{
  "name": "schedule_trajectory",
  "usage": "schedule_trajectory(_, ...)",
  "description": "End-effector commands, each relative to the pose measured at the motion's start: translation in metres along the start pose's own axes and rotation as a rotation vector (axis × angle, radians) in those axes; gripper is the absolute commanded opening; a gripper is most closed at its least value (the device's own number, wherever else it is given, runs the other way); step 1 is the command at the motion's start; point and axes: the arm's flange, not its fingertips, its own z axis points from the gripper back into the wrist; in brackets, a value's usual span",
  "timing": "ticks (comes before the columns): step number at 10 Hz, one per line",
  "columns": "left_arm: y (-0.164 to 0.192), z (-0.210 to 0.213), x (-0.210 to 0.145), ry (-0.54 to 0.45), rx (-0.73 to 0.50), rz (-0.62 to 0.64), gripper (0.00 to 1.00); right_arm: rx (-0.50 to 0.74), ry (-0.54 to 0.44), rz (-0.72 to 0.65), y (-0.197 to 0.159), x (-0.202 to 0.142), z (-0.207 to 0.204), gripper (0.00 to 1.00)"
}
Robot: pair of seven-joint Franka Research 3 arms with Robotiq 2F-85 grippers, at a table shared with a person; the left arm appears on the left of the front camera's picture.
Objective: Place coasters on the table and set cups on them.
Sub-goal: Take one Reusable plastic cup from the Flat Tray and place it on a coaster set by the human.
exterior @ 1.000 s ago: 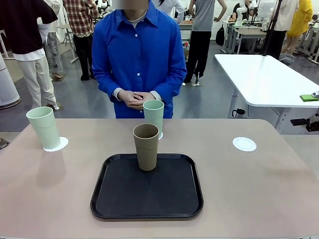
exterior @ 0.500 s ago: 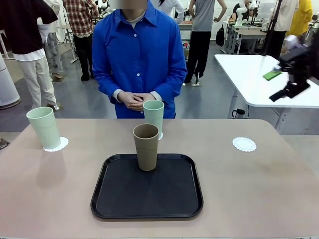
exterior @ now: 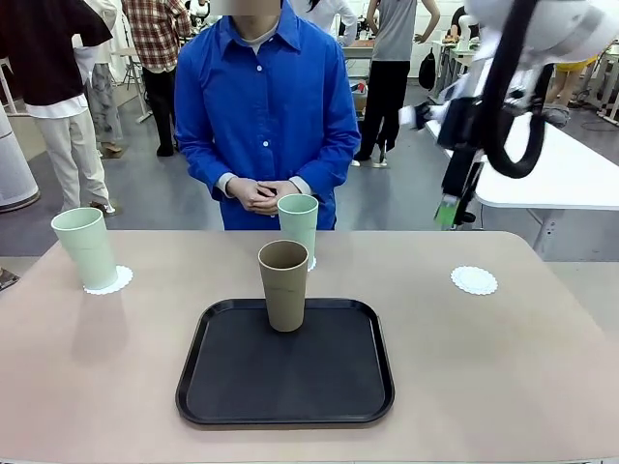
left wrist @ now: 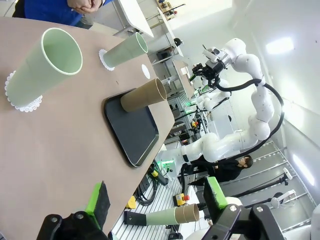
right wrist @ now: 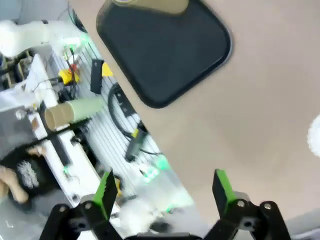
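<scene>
Right tool (exterior: 450, 208) blurred above table (exterior: 503, 358), jaws apart, brown cup (right wrist: 150, 5) cropped

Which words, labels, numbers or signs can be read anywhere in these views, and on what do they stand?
None can be read.
The cups: brown cup and two green cups are plain.
The tray, table and coasters carry no print.
The right gripper shows no legible marking.
Background gear in the wrist views is too blurred or small to read.

bare coaster (exterior: 474, 279) unobstructed (right side), brown cup (exterior: 283, 284) blocks tray (exterior: 285, 407) rear
</scene>
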Motion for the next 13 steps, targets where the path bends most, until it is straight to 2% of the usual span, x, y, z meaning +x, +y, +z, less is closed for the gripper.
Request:
schedule_trajectory(1, -0.002, 0.005, 0.001, 0.003, -0.009, -0.007, 1.00, -0.100, 0.002, 0.194, 0.000, 0.016, -0.037, 1.00)
schedule_trajectory(3, -0.002, 0.005, 0.001, 0.003, -0.009, -0.007, 1.00, -0.163, -0.023, 0.302, -0.003, 0.039, -0.075, 1.00)
schedule_trajectory(5, -0.002, 0.005, 0.001, 0.003, -0.009, -0.007, 1.00, -0.108, -0.068, 0.354, -0.016, 0.041, -0.105, 1.00)
schedule_trajectory(6, -0.002, 0.005, 0.001, 0.003, -0.009, -0.007, 1.00, -0.171, 0.002, 0.289, 0.003, 0.050, -0.076, 1.00)
schedule_trajectory(11, -0.002, 0.005, 0.001, 0.003, -0.009, -0.007, 1.00, -0.163, -0.023, 0.311, 0.002, 0.049, -0.078, 1.00)
schedule_trajectory(12, -0.002, 0.005, 0.001, 0.003, -0.009, -0.007, 1.00, -0.101, -0.294, 0.403, -0.013, 0.029, -0.101, 1.00)
schedule_trajectory(13, -0.002, 0.005, 0.001, 0.003, -0.009, -0.007, 1.00, -0.055, -0.509, 0.478, -0.026, 0.012, -0.121, 1.00)
